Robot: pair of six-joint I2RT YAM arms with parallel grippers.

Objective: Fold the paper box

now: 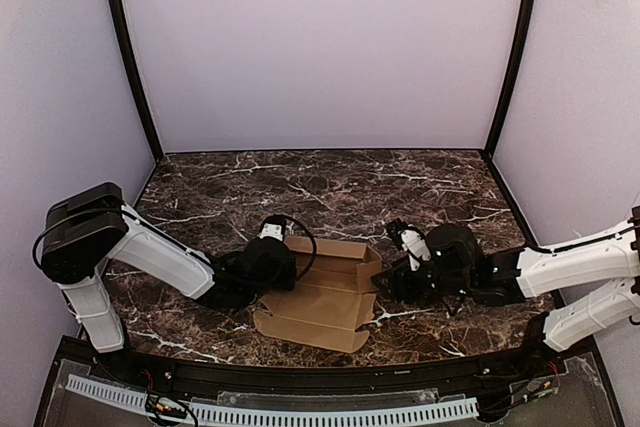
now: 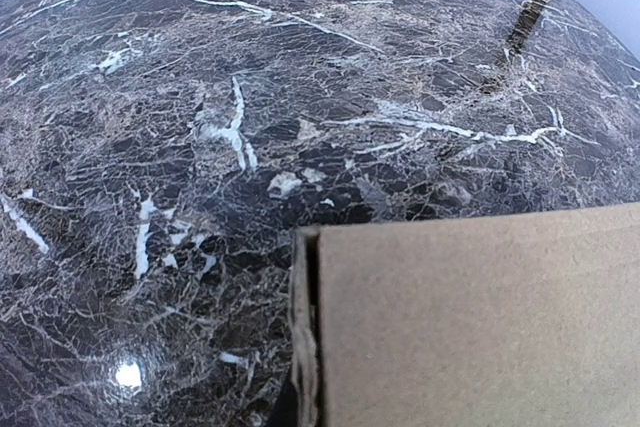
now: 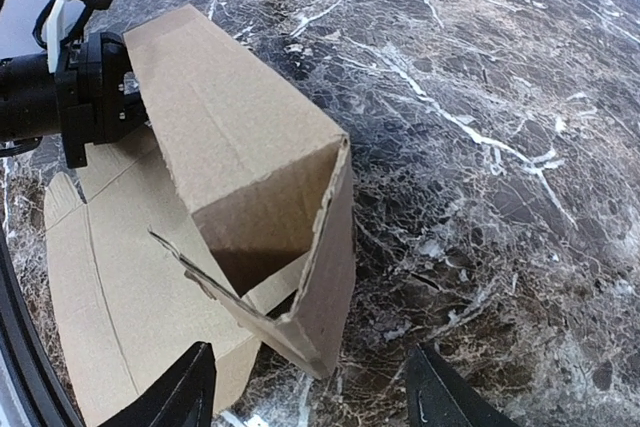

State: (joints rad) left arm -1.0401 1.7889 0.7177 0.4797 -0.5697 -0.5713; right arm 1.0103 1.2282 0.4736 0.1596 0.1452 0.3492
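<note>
Left arm [image 1: 160, 259], right arm [image 1: 575, 262] stretched inward (right jaws spread).

Free room: dark marble tabletop [image 1: 330, 182] across middle of top view. Lower centre blocked by half-folded brown cardboard box [image 1: 325, 292]; black left gripper [image 1: 285, 265] against its left end, black right gripper [image 1: 388, 282] at right, spread fingers [image 3: 190, 392] straddling the raised corner. White left arm [image 1: 160, 257] and white right arm [image 1: 575, 262] fill lower corners

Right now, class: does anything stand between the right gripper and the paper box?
Nothing visible does. The right gripper is open, and the paper box has its raised end directly ahead of the spread jaws. Only the marble table shows around that end.
</note>
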